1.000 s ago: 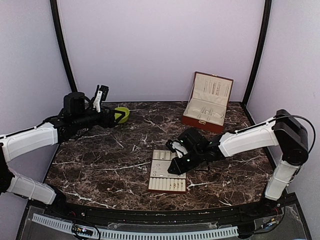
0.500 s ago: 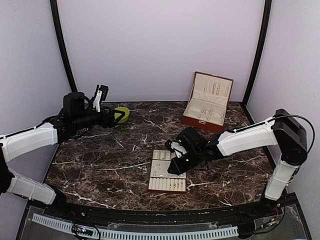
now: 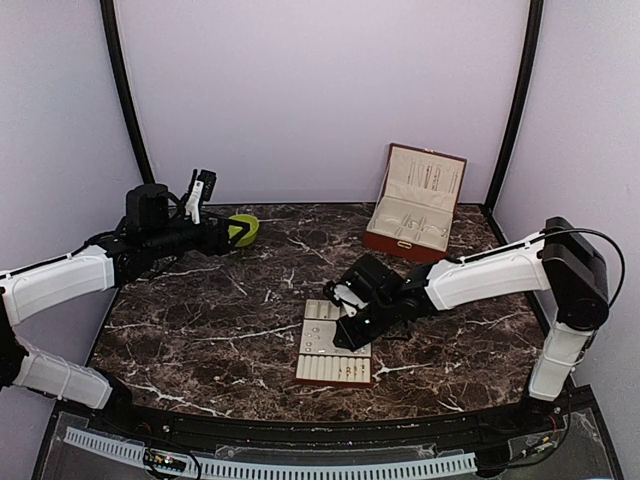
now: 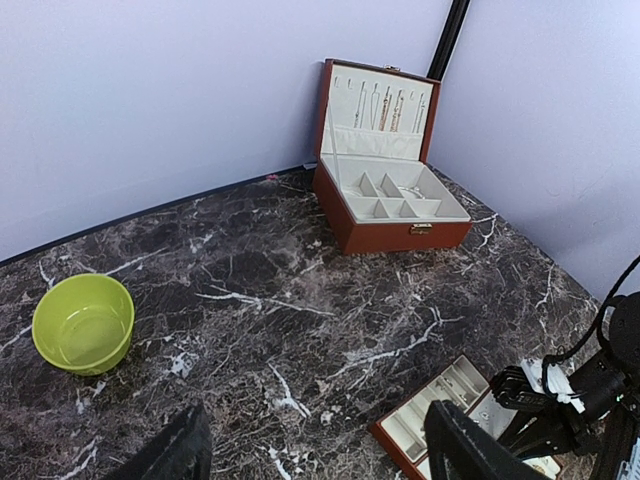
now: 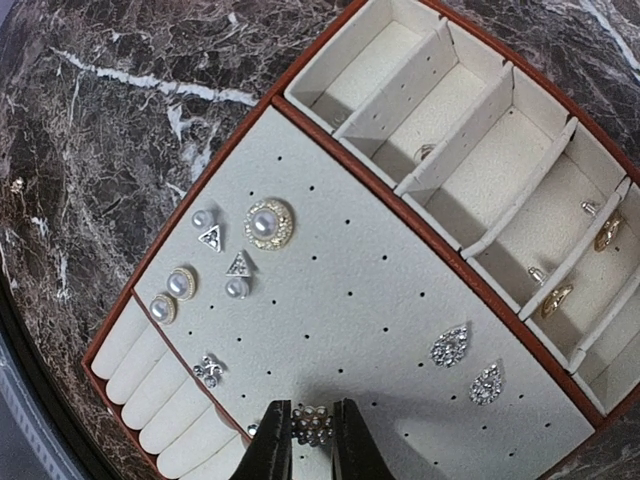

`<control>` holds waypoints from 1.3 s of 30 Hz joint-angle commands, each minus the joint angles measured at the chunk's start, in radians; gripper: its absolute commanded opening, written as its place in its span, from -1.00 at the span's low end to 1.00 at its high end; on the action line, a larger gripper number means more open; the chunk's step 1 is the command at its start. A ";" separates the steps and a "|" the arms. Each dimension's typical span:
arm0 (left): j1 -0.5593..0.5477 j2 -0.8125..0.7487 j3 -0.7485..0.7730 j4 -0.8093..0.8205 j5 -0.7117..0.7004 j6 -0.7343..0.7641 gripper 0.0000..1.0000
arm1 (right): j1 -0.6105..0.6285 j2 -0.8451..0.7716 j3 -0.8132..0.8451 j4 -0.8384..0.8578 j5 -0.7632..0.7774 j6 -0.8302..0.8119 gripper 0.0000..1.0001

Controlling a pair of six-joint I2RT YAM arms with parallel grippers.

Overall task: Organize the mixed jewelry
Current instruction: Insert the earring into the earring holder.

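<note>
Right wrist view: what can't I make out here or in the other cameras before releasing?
- Right wrist: right end effector fingers run off the bottom edge; whether the cluster stud touches the tray is unclear.
- Top external: right arm covers the tray's right side; pieces too small.
- Left wrist: tray cut off by the bottom edge and right arm.

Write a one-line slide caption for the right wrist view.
Right gripper pinches a sparkly stud just above the perforated earring panel of the tray.

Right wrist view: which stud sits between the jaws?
The silver cluster stud at the bottom edge; most other studs lie farther up the pad.
</note>
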 commanded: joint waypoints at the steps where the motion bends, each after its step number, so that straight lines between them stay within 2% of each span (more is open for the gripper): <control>1: 0.002 -0.033 -0.005 -0.001 -0.004 0.000 0.51 | 0.028 0.061 0.025 -0.074 0.046 -0.017 -0.75; 12: 0.002 -0.034 -0.008 0.002 -0.004 -0.006 0.51 | 0.051 0.132 0.100 -0.177 0.109 0.006 -0.76; 18: 0.002 -0.036 -0.008 0.002 -0.004 -0.005 0.51 | 0.053 0.144 0.124 -0.193 0.120 0.026 -0.69; 28: 0.002 -0.038 -0.009 -0.002 -0.013 0.005 0.51 | 0.053 0.091 0.147 -0.165 0.089 0.056 -0.43; 39: 0.002 -0.050 -0.010 0.000 -0.019 0.009 0.51 | 0.047 0.057 0.172 -0.180 0.181 0.077 -0.16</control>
